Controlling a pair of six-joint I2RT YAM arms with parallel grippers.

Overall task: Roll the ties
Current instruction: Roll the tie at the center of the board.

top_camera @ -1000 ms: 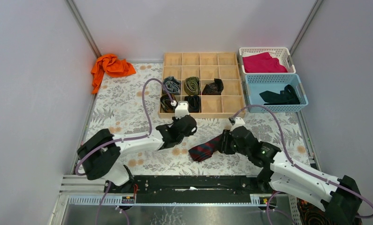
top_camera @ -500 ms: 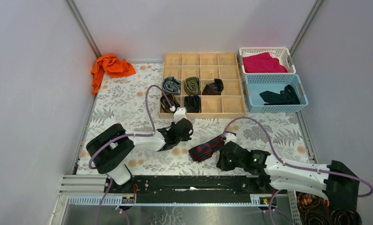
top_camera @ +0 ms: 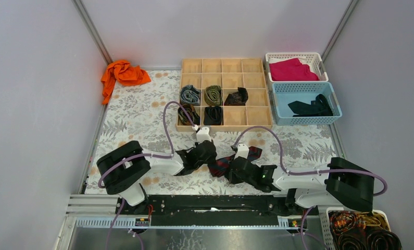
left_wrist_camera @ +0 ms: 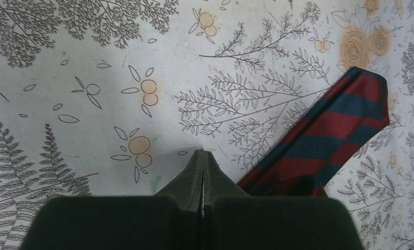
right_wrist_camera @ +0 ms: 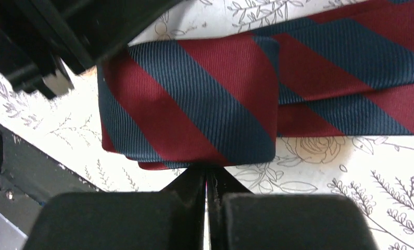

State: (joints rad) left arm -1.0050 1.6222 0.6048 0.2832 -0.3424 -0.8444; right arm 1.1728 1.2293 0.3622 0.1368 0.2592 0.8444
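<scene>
Looking at the near edge first: the right gripper (right_wrist_camera: pixel 207 169) is pinched fully closed on the edge of the striped tie. Its tips sit right at the folded end of the navy-and-red striped tie (right_wrist_camera: pixel 194 99), which lies flat just ahead of the jaws. My guess is it's holding that fold to start the roll. The left gripper (left_wrist_camera: pixel 202 153) is closed and empty, with the tie just right of its tips, probably there to steady it. Farther out, five rolled ties (top_camera: pixel 213 95) sit in the wooden organizer (top_camera: pixel 225 126), and a black tie (top_camera: pixel 311 108) waits in the blue basket (top_camera: pixel 304 120).
</scene>
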